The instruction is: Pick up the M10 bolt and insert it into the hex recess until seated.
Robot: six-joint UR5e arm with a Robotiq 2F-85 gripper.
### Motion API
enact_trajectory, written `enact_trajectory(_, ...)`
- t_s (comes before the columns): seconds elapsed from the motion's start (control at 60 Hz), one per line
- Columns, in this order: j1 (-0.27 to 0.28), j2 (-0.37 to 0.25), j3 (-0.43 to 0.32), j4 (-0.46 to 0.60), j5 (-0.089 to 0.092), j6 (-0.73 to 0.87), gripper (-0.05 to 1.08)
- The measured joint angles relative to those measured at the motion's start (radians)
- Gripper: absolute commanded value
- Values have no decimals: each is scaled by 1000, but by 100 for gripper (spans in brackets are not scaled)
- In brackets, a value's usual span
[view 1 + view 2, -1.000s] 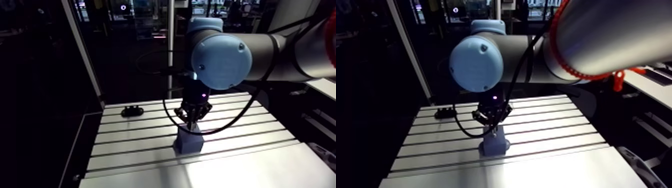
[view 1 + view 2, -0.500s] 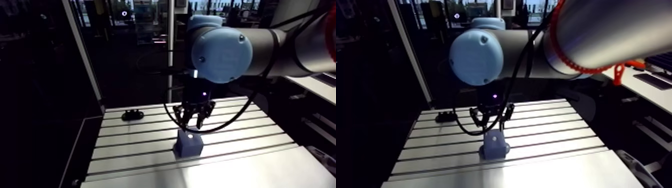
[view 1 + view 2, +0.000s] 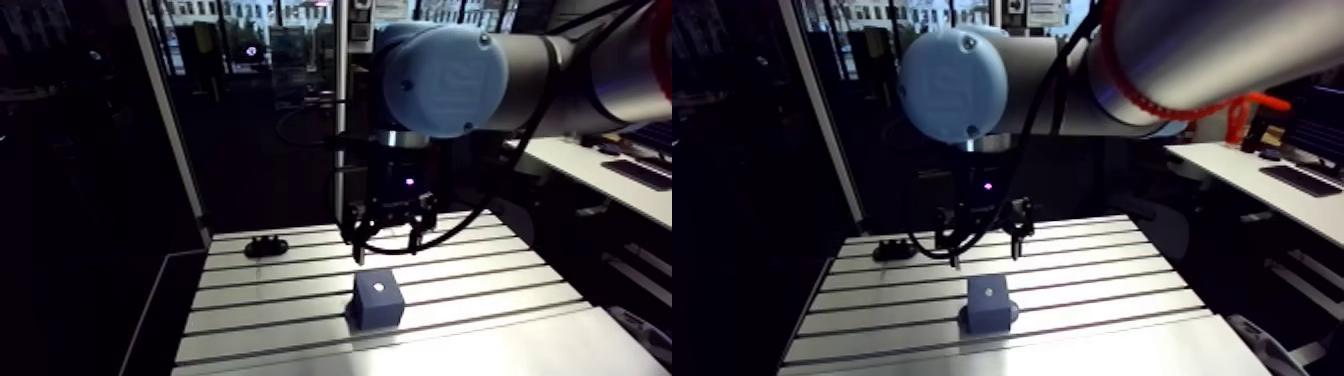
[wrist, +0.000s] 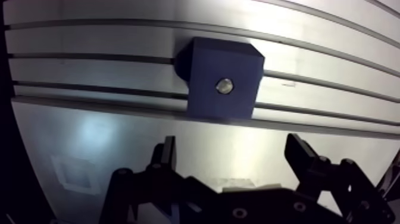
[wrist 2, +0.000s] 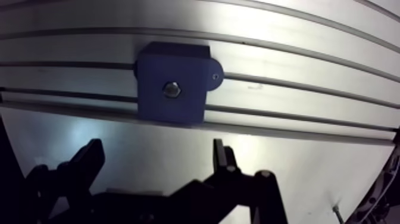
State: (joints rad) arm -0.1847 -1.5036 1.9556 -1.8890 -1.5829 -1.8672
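1. Reference item. All positions below are given from the blue block (image 4: 223, 80), which stands on the slotted table (image 3: 480, 290). The block straddles one of the table's slots, and further slots run parallel on either side of it. A rounded lug projects from the block's base on one side.

2. Task item. The M10 bolt (image 4: 224, 86) sits in the centre of the block's top face. Only its small, bright metallic head is visible, and dark blue material surrounds it on every side. The head lies within the block's outline and does not stand noticeably above the top face. The pictures do not show whether it is fully bottomed in the recess.

3. End effector. The gripper (image 3: 386, 246) hangs above the block, clear of it, with open air between the fingertips and the top face. In the arm view it is slightly behind the block, toward the far edge of the table. In the wrist view the block lies ahead of the fingers (image 4: 168, 158), not between them.

4. Finger state. The two fingers are spread wide apart and carry nothing (only bare table surface shows in the gap between them). Neither finger touches the block or the bolt.

5. Other items. A small black part (image 3: 266, 246) lies well apart from the block, near the table's far left corner. Its type cannot be determined.
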Motion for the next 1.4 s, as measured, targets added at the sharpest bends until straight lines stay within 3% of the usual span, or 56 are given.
enact_trajectory(0.317,-1,-40,-83,118,1,27,0)
enact_trajectory(0.817,20,-16,-339,320,9,61,0)
enact_trajectory(1.4,116,-8,-485,352,11,162,1)
